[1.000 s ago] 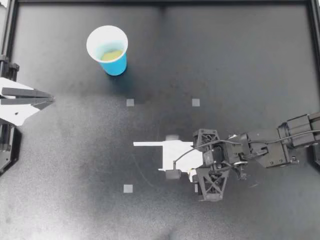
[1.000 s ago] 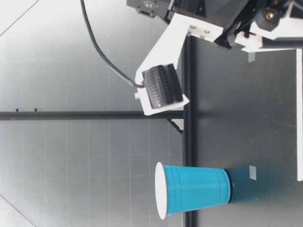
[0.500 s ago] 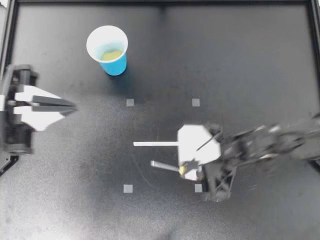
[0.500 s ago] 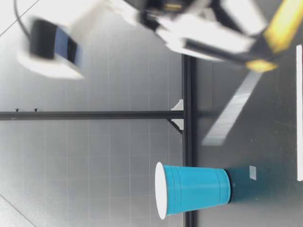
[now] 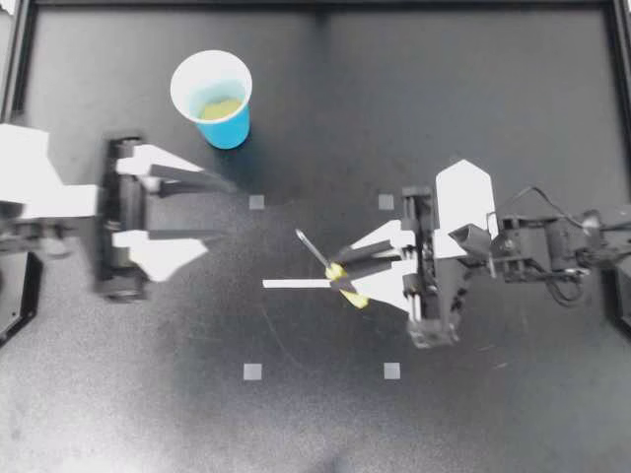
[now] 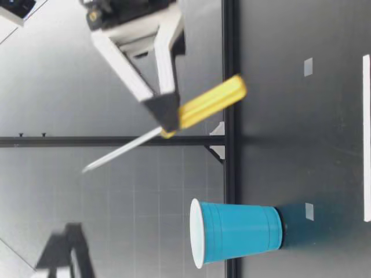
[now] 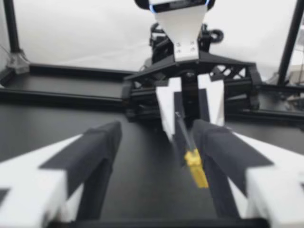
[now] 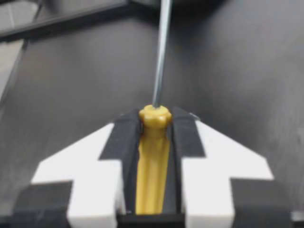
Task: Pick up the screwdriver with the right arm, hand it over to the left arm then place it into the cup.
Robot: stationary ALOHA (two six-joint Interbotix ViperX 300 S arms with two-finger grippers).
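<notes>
Since my right gripper (image 5: 343,271) has its jaws closed on the screwdriver (image 5: 317,251), the grip comes first. In the right wrist view the yellow handle (image 8: 152,161) is pinched from both sides just behind its collar. The bare steel shaft (image 8: 162,52) runs on ahead of the fingertips. The low view shows the tool well above the table (image 5: 473,118), tilted, with its butt end lower and its tip higher.

I judge it light and stiff, with nothing fragile about it. The handle looks like smooth hard plastic and the shaft is thin round metal, so both should be slippery (the shaft more so, and apt to swivel in a two-sided pinch).

Farther out, my left gripper (image 5: 227,210) faces the tip with its jaws spread wide, holding nothing and clear of the screwdriver. In its wrist view the tool lies ahead, in line with the gap between its fingers. The shaft is the part offered, so the best hold is probably close to the collar, where leverage is least.

Farthest off, the blue cup (image 5: 230,130) stands upright, well apart from both grippers.
</notes>
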